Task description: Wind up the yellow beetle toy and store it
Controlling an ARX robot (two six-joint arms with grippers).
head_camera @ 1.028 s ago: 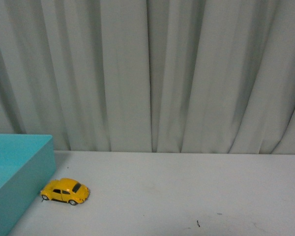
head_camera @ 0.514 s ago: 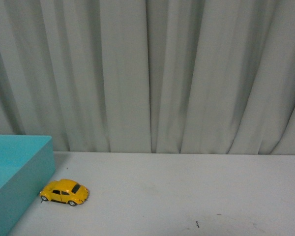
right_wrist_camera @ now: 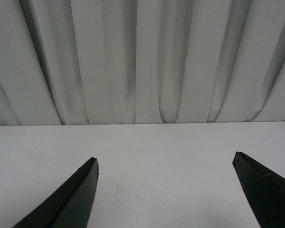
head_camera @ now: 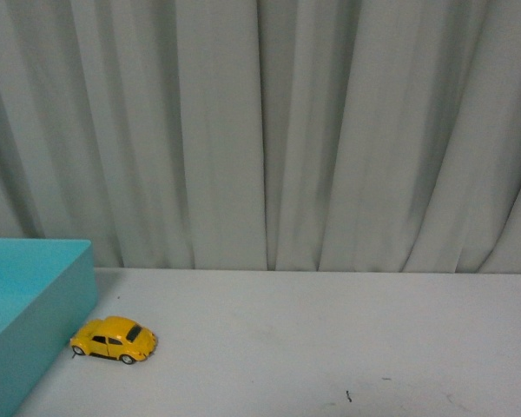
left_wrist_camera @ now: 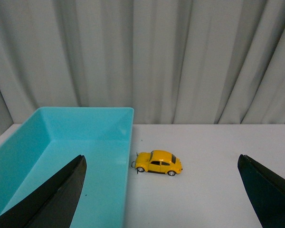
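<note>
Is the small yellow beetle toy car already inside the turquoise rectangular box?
No, the small yellow beetle toy car stands on the white table, just outside the turquoise box.

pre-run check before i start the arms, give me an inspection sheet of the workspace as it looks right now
surface: pale grey table, a few small dark specks near the front edge
job's things: yellow beetle toy upright on its wheels, on the table close beside the outer wall of the teal bin, not inside it; contact with the wall cannot be told
clutter: nothing seen; the part of the bin shown in the left wrist view holds nothing
grippers: left gripper open, holding nothing, aimed toward the toy; right gripper open, holding nothing, over bare table
cables: nothing seen
surroundings: grey pleated curtain behind the table
</note>
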